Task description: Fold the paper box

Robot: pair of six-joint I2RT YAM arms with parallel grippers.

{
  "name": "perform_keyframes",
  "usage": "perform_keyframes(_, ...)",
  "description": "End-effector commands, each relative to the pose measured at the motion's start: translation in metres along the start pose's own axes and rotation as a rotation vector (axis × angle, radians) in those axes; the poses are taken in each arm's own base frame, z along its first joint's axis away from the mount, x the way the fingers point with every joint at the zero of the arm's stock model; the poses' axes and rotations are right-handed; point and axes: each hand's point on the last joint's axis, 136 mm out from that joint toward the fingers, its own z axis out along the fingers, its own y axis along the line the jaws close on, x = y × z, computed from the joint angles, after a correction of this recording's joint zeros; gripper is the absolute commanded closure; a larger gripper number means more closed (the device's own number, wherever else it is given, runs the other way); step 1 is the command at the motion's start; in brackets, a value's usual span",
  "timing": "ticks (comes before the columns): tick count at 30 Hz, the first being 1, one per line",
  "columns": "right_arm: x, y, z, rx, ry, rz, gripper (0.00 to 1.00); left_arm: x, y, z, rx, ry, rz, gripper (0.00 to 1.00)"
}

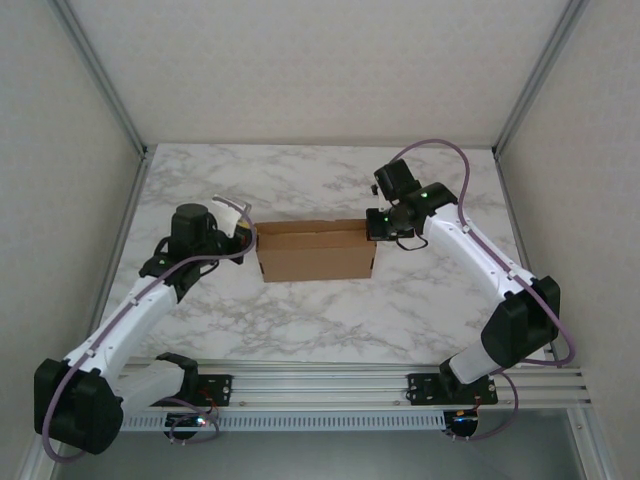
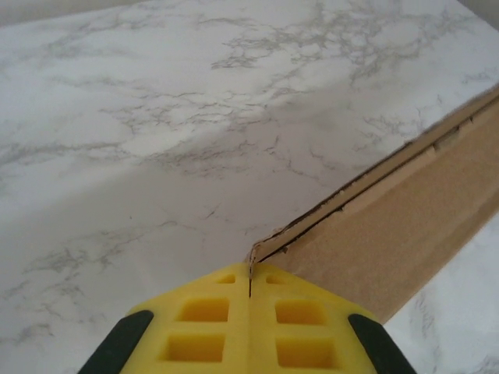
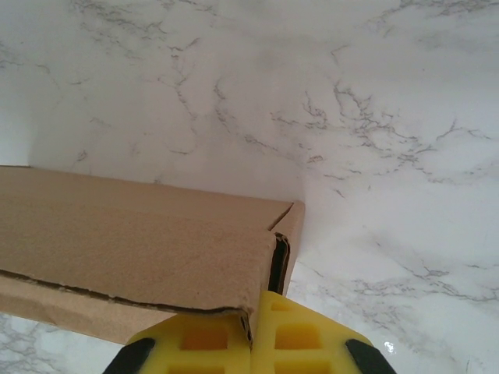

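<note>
Resting near the middle of the white, grey-veined marble table (image 1: 320, 325), the plain brown, unprinted cardboard paper box (image 1: 315, 252) sits as a shallow rectangular form. Its long side runs left to right between the two arms.

Box, detail: the walls are raised. The near wall faces the arm bases and the interior is partly visible from above. A thin dark seam runs along the upper edge where layers of cardboard meet, seen from both wrist cameras. At the right end a folded panel lies over the wall, with a short dark slot at the corner.

Left gripper (image 1: 245, 228): at the box's far left corner. In the left wrist view its ribbed yellow fingers (image 2: 195, 331) are pressed together, with the tip of the cardboard corner pinched in the line between them. It is clamped on the paper box.

Right gripper (image 1: 376, 226): at the box's far right corner. In the right wrist view its yellow fingers (image 3: 312, 339) are likewise closed, and the corner of the folded cardboard panel enters the seam between them. It too is clenched on the paper box.

Arms: white links with black joints, each trailing a purple cable (image 1: 440, 150), both bolted to a silver aluminium rail (image 1: 330, 385) at the near table edge.
</note>
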Motion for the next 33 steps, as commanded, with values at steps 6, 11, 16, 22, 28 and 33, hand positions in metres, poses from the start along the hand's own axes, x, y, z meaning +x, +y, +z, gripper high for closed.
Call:
perform_keyframes(6,-0.010,0.029,-0.012,-0.117,-0.016,0.056,1.00,-0.017,0.022,0.005,-0.177,-0.048,-0.393,1.00)
perform_keyframes(11,-0.008,0.036,-0.008,-0.153,0.004,0.087,1.00,0.002,0.025,0.013,-0.228,-0.064,-0.529,1.00)
perform_keyframes(16,-0.011,0.036,-0.006,-0.149,0.007,0.089,1.00,0.007,0.034,0.011,-0.313,-0.091,-0.522,1.00)
perform_keyframes(22,-0.014,0.029,-0.008,-0.110,-0.018,0.039,1.00,0.014,0.032,0.012,-0.297,-0.086,-0.512,1.00)
perform_keyframes(28,-0.016,0.022,-0.009,-0.073,-0.044,-0.037,1.00,0.009,0.033,0.004,-0.313,-0.110,-0.470,1.00)
perform_keyframes(33,-0.018,0.021,-0.011,-0.065,-0.065,-0.108,1.00,0.005,0.031,0.001,-0.305,-0.117,-0.443,1.00)
